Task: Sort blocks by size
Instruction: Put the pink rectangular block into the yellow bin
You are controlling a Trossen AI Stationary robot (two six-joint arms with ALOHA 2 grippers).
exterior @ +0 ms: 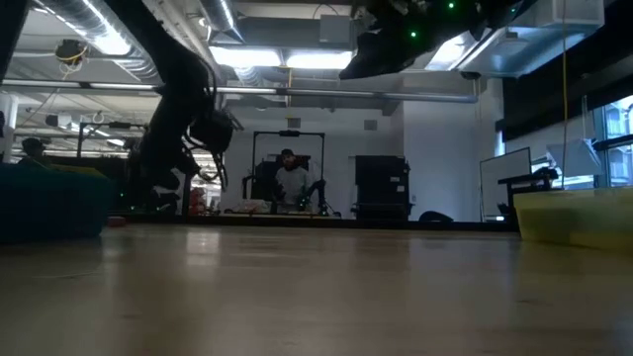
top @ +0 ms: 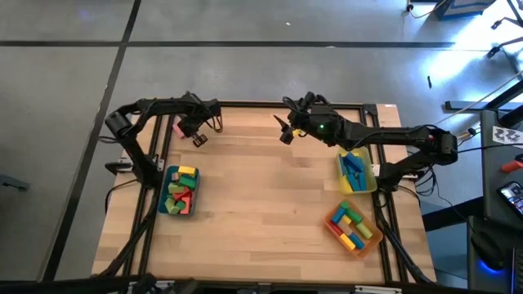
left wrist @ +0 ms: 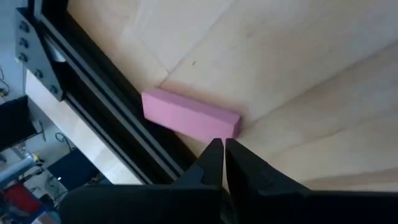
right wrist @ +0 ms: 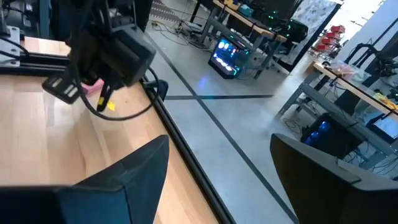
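Hovering at the far-left corner of the table, the left gripper point(left wrist: 224, 149) has its two dark fingers pressed together with nothing between them — the pink rectangular wooden block point(left wrist: 189, 116) lies just beyond the tips, flat on the wood and tight against the black metal frame rail point(left wrist: 106, 118) at the table's edge. By the look of it, the step in hand is picking up this last stray block, and the fingers have closed short of it. The next move calls for spreading the fingers, reaching a little farther over the block and closing across its narrow sides; the rail beside it leaves little room for one finger, so a slip or a nudge is a fair risk.

The right gripper point(right wrist: 217, 168) waits raised over the far middle of the table, its fingers spread wide and empty.

The rest of the blocks already sit in three shallow trays: a teal tray point(top: 166, 209) at the left, a yellow tray point(top: 369, 181) and an orange tray point(top: 368, 245) at the right. The pale wooden tabletop point(top: 261, 212) is otherwise bare. Beyond it is a workshop — ceiling lights, desks, monitors — and a person point(exterior: 289, 183) seated far back.
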